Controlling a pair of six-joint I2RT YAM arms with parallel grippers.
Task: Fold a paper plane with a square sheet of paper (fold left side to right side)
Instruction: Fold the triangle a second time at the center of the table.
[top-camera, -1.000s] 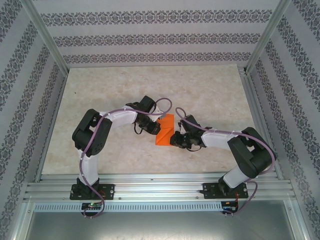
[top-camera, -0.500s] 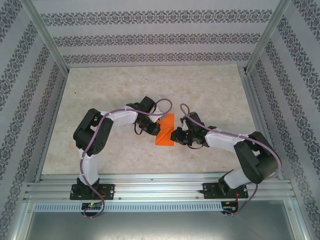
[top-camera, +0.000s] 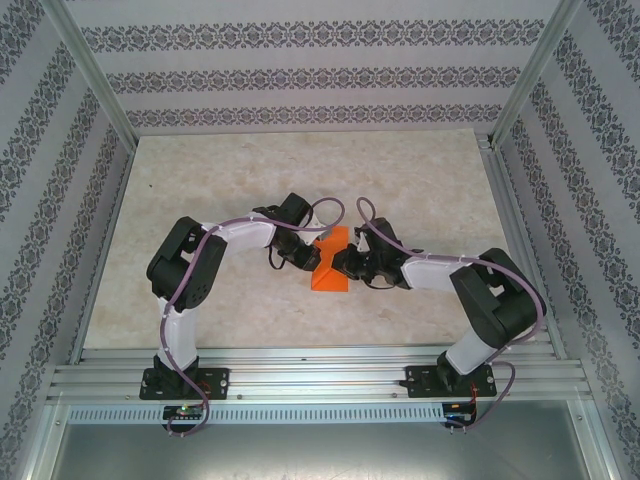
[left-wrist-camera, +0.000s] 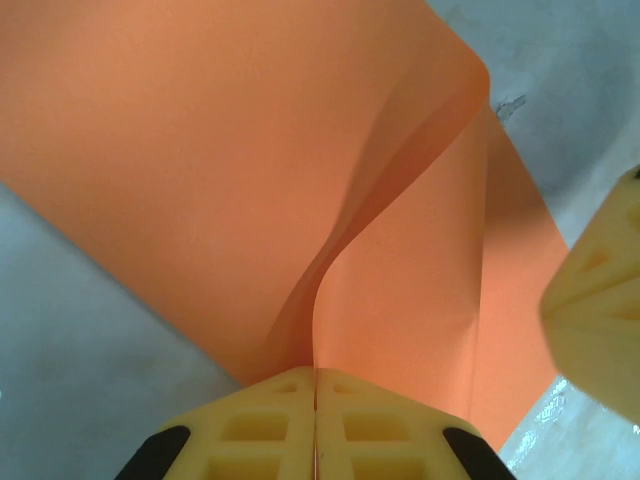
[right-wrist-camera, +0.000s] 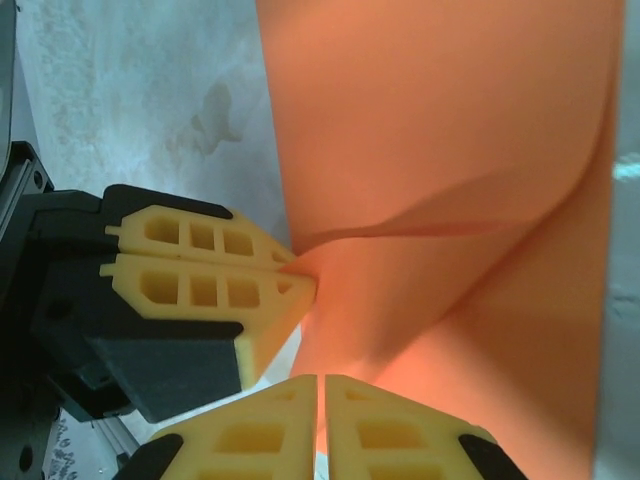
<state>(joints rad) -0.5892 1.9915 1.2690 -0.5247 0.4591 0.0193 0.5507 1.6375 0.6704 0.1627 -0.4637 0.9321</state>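
The square sheet of paper (top-camera: 328, 277) is bright orange and lies bent and partly folded at the table's middle, a loose fold rather than a paper plane. In the left wrist view the sheet (left-wrist-camera: 200, 150) bulges upward, and my left gripper (left-wrist-camera: 316, 375) is shut on its near edge. In the right wrist view the left gripper (right-wrist-camera: 300, 268) pinches a corner of the sheet (right-wrist-camera: 430, 120). Just below it, my right gripper (right-wrist-camera: 321, 382) is closed to a thin slit with the paper's edge running into it. From above, left gripper (top-camera: 313, 255) and right gripper (top-camera: 342, 265) meet at the paper.
The pale marbled table (top-camera: 220, 180) stretches bare all round the paper. Aluminium rails (top-camera: 320, 380) run along the near edge, and slanted posts (top-camera: 100, 90) and patterned walls close in the sides. One right finger (left-wrist-camera: 600, 310) shows beside the paper's right edge.
My right gripper has moved left and slightly away, up against the paper and the left gripper, and its jaws have narrowed. The left arm has kept still, holding the paper.
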